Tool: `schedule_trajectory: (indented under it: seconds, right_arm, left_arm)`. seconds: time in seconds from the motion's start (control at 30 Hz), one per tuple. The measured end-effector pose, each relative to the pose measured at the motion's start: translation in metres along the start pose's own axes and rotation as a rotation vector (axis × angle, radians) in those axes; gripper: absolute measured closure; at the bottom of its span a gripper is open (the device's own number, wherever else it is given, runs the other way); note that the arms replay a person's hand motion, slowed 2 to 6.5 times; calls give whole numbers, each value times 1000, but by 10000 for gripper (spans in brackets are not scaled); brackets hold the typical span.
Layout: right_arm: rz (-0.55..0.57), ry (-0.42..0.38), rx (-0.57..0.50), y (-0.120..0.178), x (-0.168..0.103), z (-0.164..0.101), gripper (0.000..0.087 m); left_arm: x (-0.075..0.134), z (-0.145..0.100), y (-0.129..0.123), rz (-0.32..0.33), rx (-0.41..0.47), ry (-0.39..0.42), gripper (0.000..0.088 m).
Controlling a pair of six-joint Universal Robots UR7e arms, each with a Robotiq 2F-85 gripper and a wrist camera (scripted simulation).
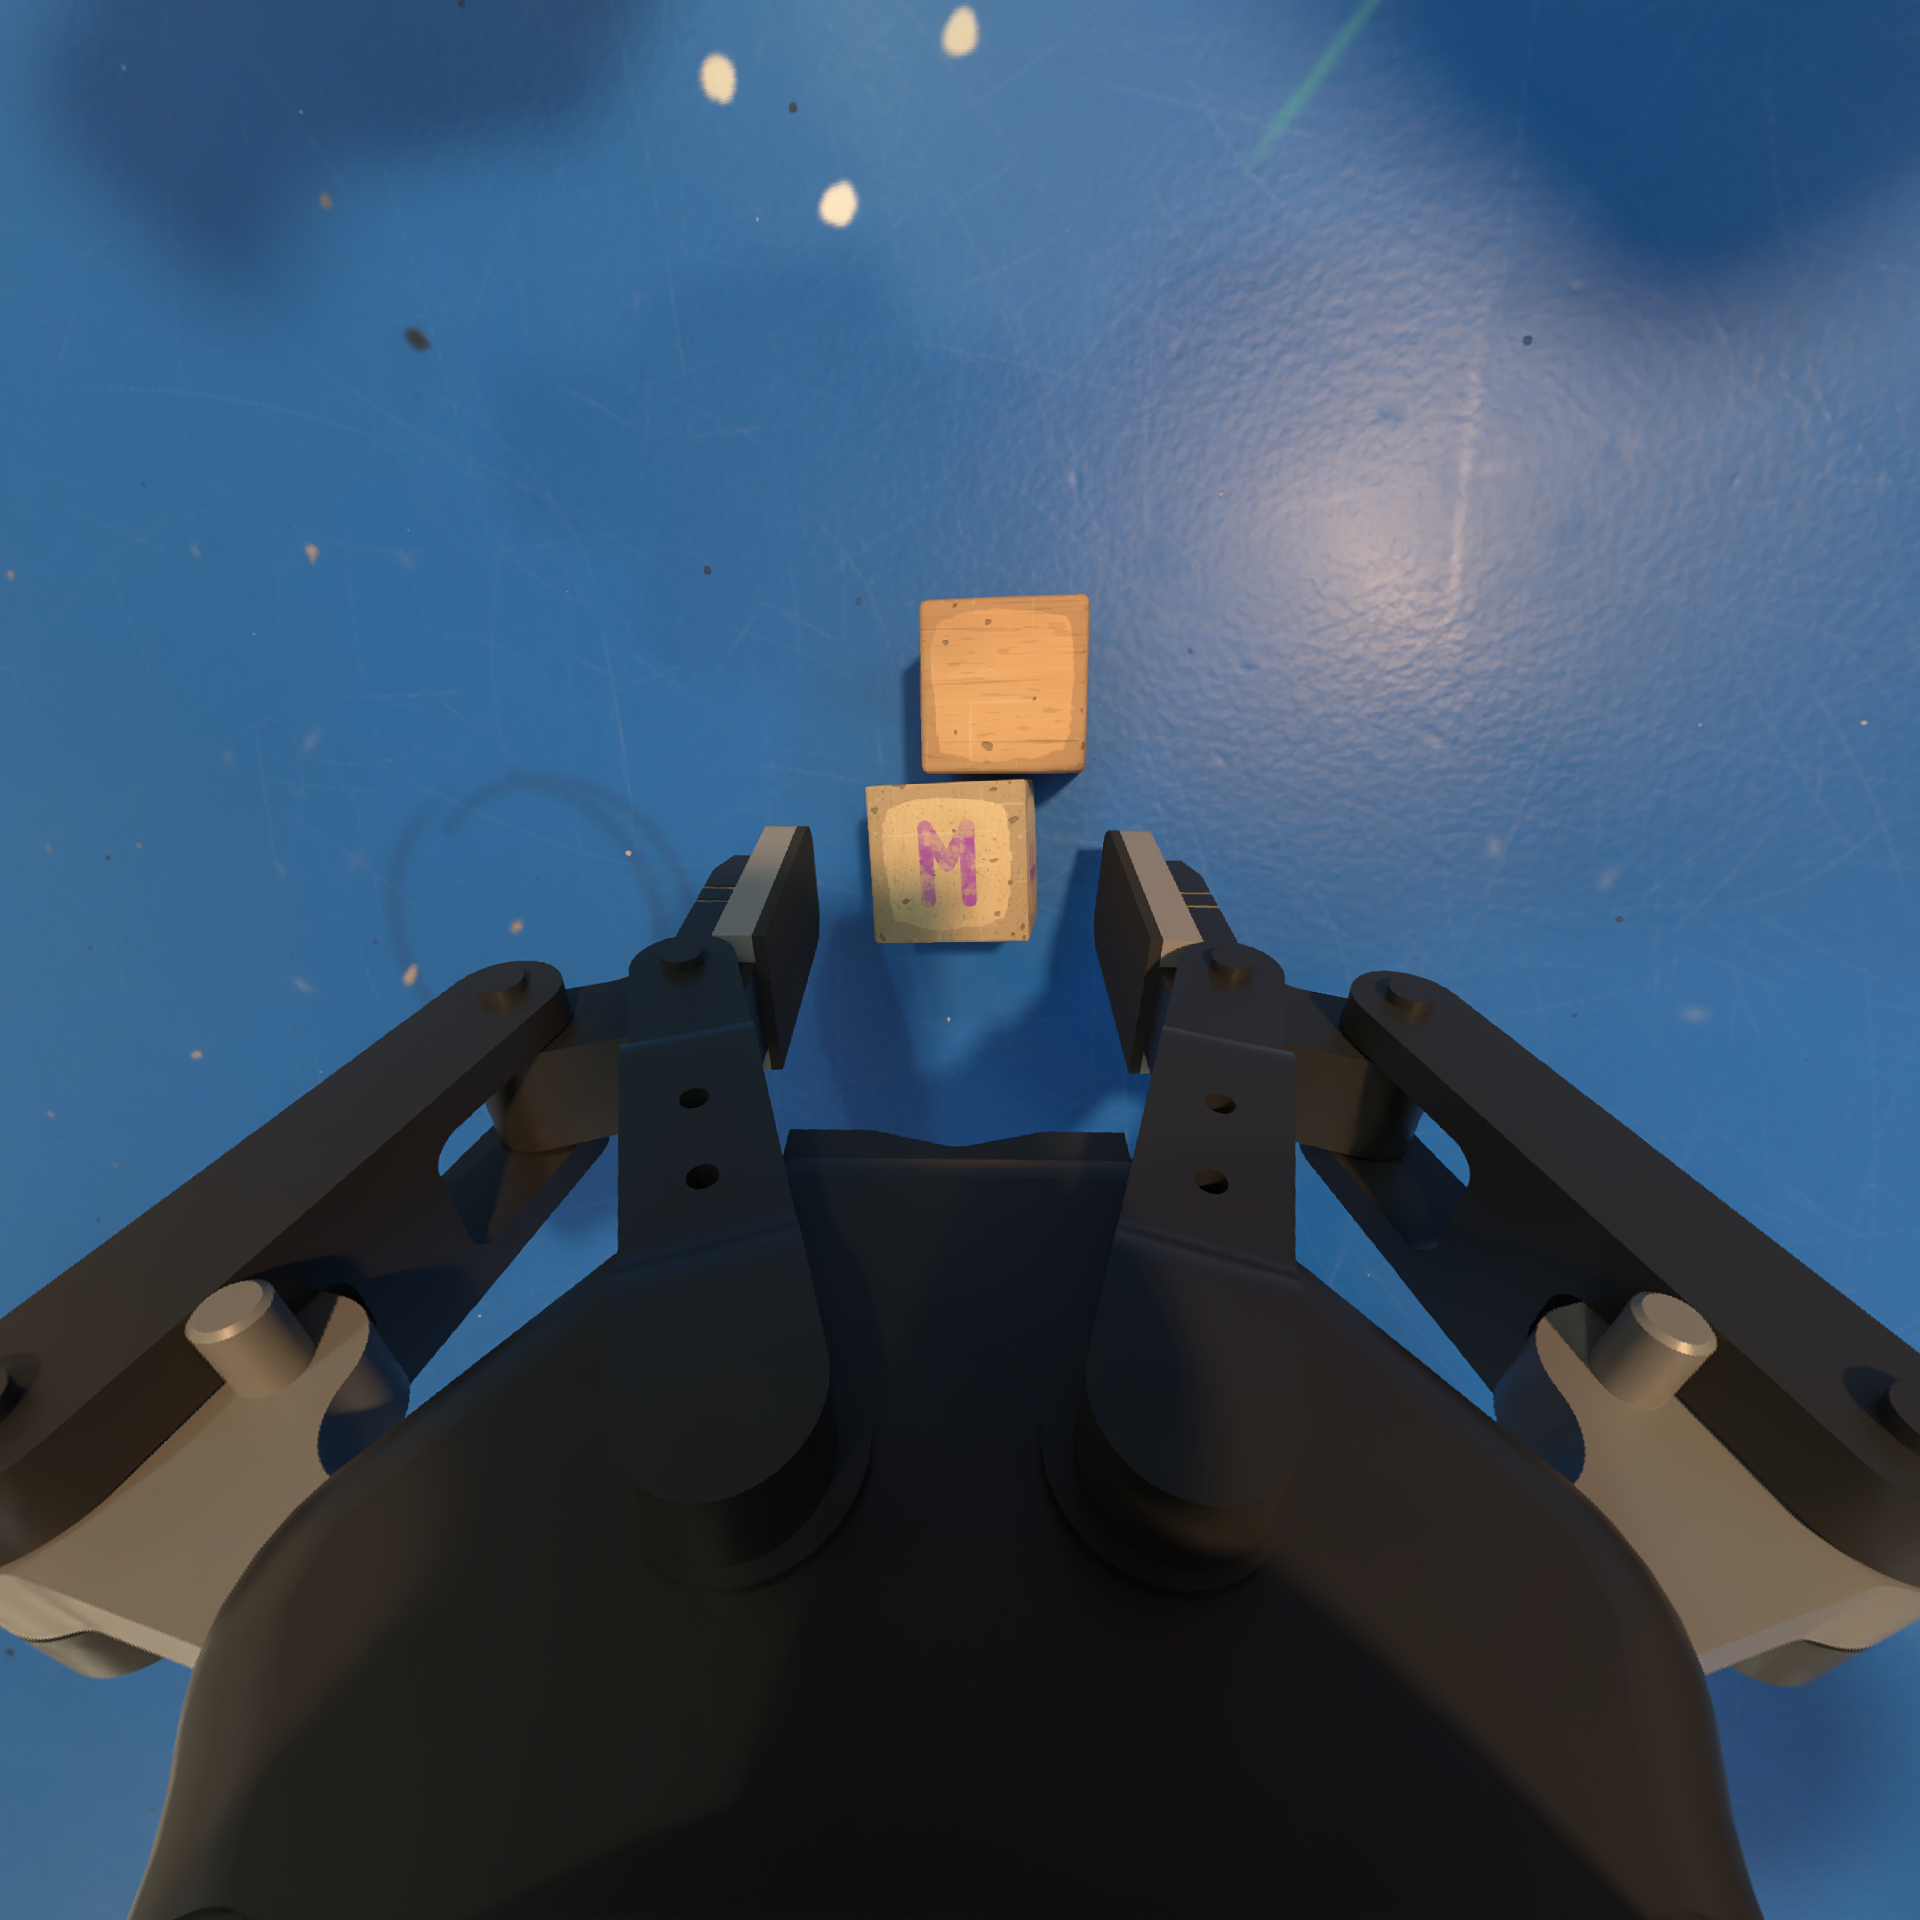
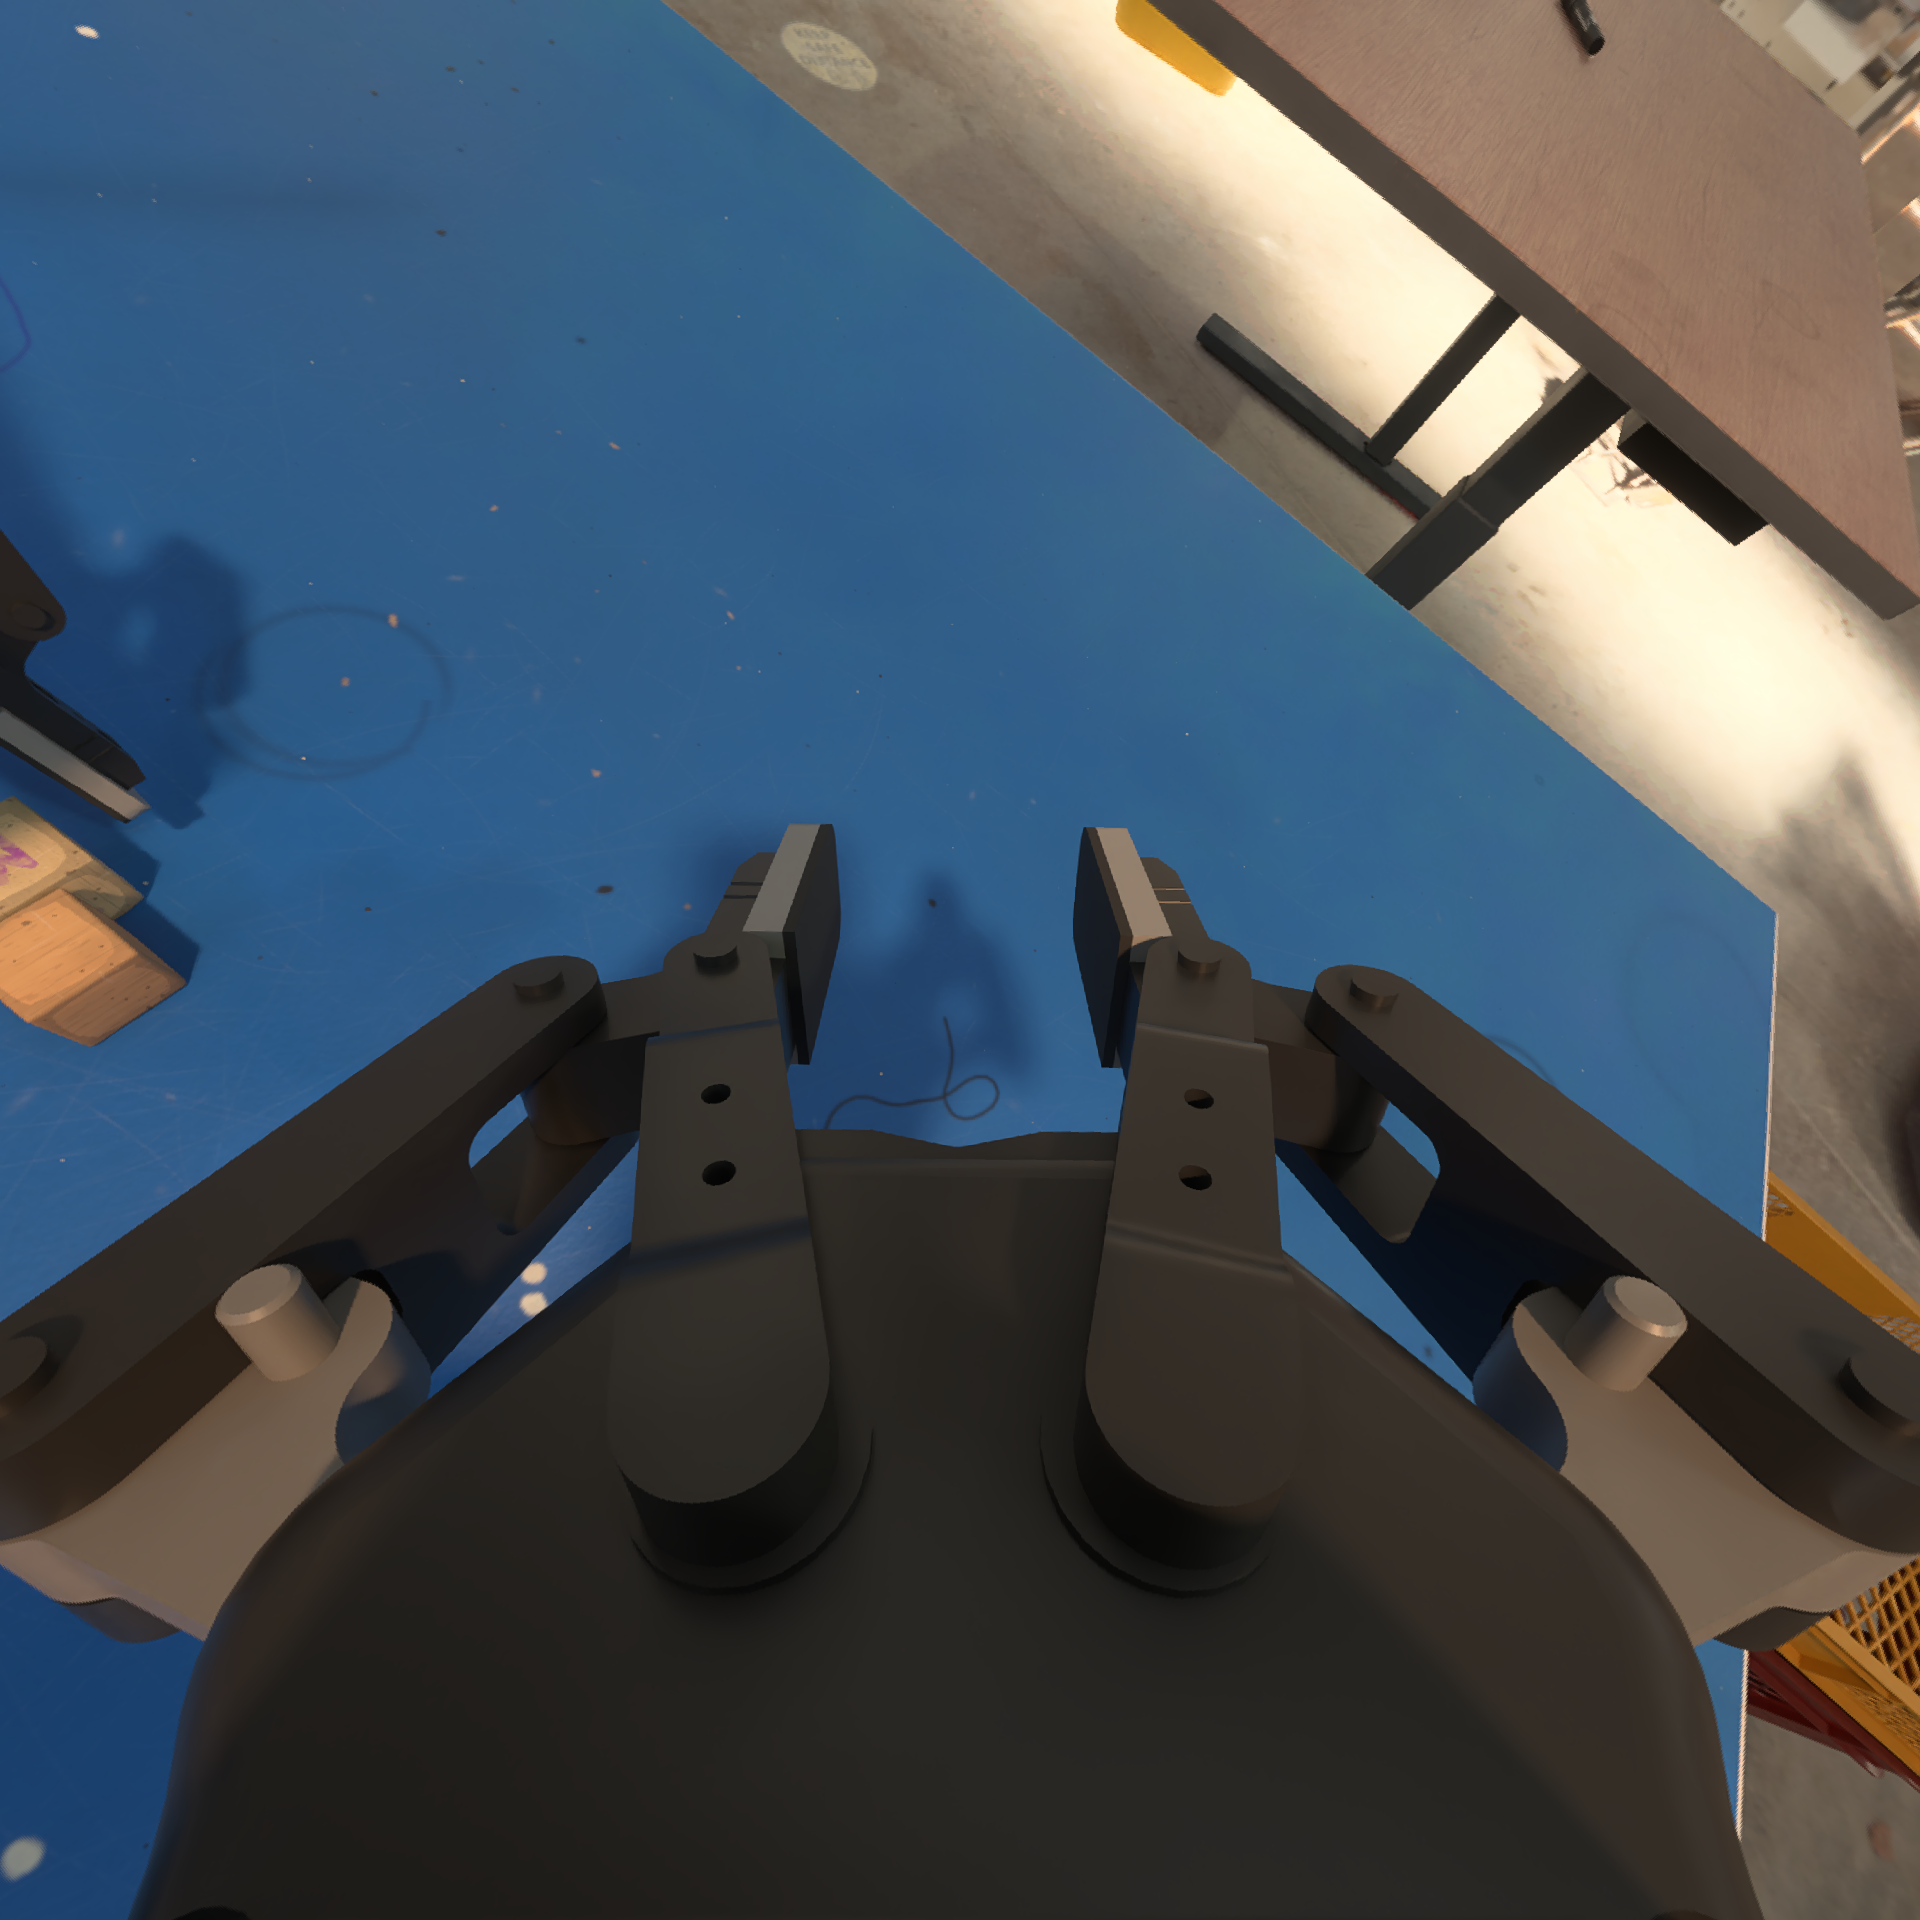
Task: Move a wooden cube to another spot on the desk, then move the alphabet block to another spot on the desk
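Now left gripper (image 1: 956, 904) hangs above pale alphabet block with purple letter (image 1: 951, 862), jaws apart, block between them, untouched. Plain orange-tan wooden cube (image 1: 1003, 684) sits just beyond block, seemingly touching it, on scuffed blue desk (image 1: 1455, 623). Judgement: block pick in hand; descend straight, centre block, close gently, avoid nudging cube. Right gripper (image 2: 956, 914) idle, spread, empty, well apart from both.

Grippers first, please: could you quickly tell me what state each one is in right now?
Left gripper: open, holding nothing, fingers either side of the alphabet block.
Right gripper: open, empty, over bare blue desk.
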State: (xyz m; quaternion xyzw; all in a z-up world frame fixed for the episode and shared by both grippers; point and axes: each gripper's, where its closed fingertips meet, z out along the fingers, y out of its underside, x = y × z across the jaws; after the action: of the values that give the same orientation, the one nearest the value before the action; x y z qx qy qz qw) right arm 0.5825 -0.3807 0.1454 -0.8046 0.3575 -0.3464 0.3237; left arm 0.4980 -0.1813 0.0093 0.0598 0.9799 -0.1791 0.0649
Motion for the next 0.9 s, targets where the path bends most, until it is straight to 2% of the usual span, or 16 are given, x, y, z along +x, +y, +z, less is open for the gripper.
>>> schedule_trajectory:
  seconds: [0.5,0.9]
  right_arm:
    - [-4,-2,-5,1,0,1,460]
    - [-7,-4,-9,2,0,1,460]
  left_arm:
    - [2,-15,-2,1,48,14,385]
    - [-7,-54,-9,-22,152,-30,450]
